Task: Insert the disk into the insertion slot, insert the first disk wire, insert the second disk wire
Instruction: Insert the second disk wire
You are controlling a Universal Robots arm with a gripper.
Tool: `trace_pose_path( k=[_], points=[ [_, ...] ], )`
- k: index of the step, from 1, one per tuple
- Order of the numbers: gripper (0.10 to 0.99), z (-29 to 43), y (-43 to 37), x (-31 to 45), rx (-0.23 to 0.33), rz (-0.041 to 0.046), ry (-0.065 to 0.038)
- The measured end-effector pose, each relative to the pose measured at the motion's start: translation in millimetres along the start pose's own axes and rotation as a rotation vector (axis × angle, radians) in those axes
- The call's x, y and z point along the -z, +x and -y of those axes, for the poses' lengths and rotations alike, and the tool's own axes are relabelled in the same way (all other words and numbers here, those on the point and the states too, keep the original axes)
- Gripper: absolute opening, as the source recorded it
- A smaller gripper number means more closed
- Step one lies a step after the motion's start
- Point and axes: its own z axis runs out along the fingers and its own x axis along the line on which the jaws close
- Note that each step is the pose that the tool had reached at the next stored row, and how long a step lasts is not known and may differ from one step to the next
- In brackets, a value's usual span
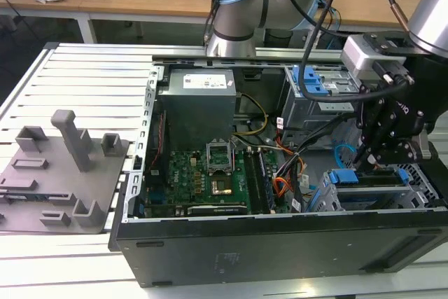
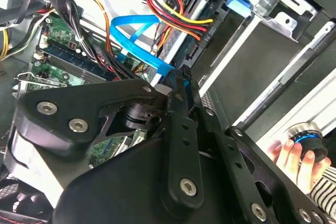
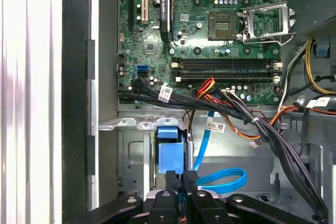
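The disk [image 1: 371, 176], in its blue caddy [image 3: 170, 150], sits inside the silver insertion slot [image 1: 341, 199] at the case's corner on the exterior view's right. My gripper [image 1: 367, 161] hangs right over its end. In both wrist views the fingertips [image 3: 171, 178] are pressed together on the dark plug of the second disk wire [image 3: 223, 179]. That light-blue cable [image 2: 134, 27] loops away from them. The first disk wire [image 2: 176, 17], a red, yellow, orange and black bundle, ends in a black plug [image 2: 203, 38] lying against the disk's end.
A taller grey cage with a blue latch [image 1: 315, 89] stands behind the slot. The motherboard [image 1: 203, 173], the power supply [image 1: 198, 103] and a thick black cable bundle [image 3: 252, 124] crowd the case. A grey fixture plate [image 1: 63, 173] lies outside. A person's hand [image 2: 294, 156] shows beyond the case.
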Motion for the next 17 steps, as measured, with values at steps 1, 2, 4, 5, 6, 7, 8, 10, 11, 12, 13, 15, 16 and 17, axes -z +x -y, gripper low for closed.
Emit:
trace_pose_path(
  k=[1, 2, 4, 5, 6, 7, 8, 10, 11, 12, 13, 15, 16, 17],
  points=[
    [0.165, 0.0, 1.0, -0.1, 0.000, 0.0001, 0.000],
    [0.165, 0.0, 2.1, -0.1, 0.000, 0.0001, 0.000],
    [0.165, 0.0, 6.0, -0.3, 0.000, 0.0001, 0.000],
    [0.165, 0.0, 7.2, -0.3, 0.000, 0.0001, 0.000],
    [0.165, 0.0, 8.7, -0.3, 0.000, -0.0001, 0.000],
    [0.165, 0.0, 10.3, -0.4, 0.000, 0.0000, 0.000],
    [0.165, 0.0, 11.9, -0.5, 0.000, 0.0000, 0.000],
    [0.165, 0.7, 13.8, -0.6, 0.000, 0.0001, 0.000],
    [0.165, 1.9, 13.8, -0.5, 0.000, 0.0003, 0.000],
    [0.165, 3.5, 13.8, -0.5, 0.000, 0.0007, 0.000],
    [0.165, 4.4, 13.8, -0.4, 0.000, 0.0011, 0.000],
    [0.165, 5.3, 13.3, -0.6, 0.000, 0.0042, 0.000],
    [0.165, 6.0, 12.7, -0.8, 0.000, 0.0078, 0.000],
    [0.165, 7.3, 10.9, -0.8, 0.000, 0.0113, 0.000]
  ],
)
